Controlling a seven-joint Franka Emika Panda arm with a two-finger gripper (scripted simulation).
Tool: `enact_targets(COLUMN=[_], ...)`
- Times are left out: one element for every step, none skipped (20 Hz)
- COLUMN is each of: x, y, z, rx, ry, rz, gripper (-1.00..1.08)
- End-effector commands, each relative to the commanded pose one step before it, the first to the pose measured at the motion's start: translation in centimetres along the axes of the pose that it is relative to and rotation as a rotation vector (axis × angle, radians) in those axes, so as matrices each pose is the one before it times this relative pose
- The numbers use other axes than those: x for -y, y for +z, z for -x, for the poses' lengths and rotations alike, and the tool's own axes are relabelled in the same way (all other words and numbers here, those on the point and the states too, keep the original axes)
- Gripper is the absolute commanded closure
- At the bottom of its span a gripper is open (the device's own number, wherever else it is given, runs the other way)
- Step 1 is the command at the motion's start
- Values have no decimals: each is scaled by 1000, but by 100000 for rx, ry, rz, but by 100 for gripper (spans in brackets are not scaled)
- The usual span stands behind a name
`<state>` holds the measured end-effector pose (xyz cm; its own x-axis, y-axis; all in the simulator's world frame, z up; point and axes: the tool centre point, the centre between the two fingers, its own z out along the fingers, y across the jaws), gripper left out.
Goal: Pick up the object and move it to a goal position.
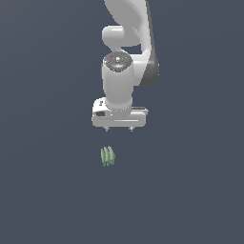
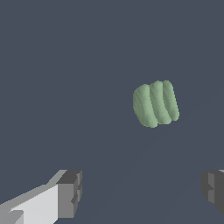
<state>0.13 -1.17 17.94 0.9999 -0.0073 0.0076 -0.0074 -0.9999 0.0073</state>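
Clearly small pale green ribbed object point(image 1: 108, 156), three rounded ridges, claw point(image 1: 119, 129) spread apart, empty

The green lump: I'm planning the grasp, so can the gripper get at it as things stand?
Probably yes. The green lump lies alone with nothing near it, and the gripper hangs open and apart from it.
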Motion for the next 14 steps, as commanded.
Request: enact_targets(x=[-1, 29, 79, 132, 187, 243, 298, 280, 231, 177, 120, 62, 22, -69], y=[0, -28, -92, -147, -206, -269, -329, -309, -252, -197, -137, -67, -12, 51], z=[0, -18, -48, -80, -109, -133, -149, -122, -82, -45, -13, 9, 20, 4], rx=[0, -53, -172, -274, -379, -488, -581, -527, -409, -299, -188, -74, 0, 71], ry=[0, -3, -4, -3, 3, 17, 47, 79, 103, 119, 122, 94, 0, 2], rz=[0, -44, -151, -242, -337, -437, -525, -481, -377, -278, -176, -69, 0, 67], gripper=[-92, -92, -92, -92, -92, -92, -92, -92, -92, -92, -92, -92, -92, -92])
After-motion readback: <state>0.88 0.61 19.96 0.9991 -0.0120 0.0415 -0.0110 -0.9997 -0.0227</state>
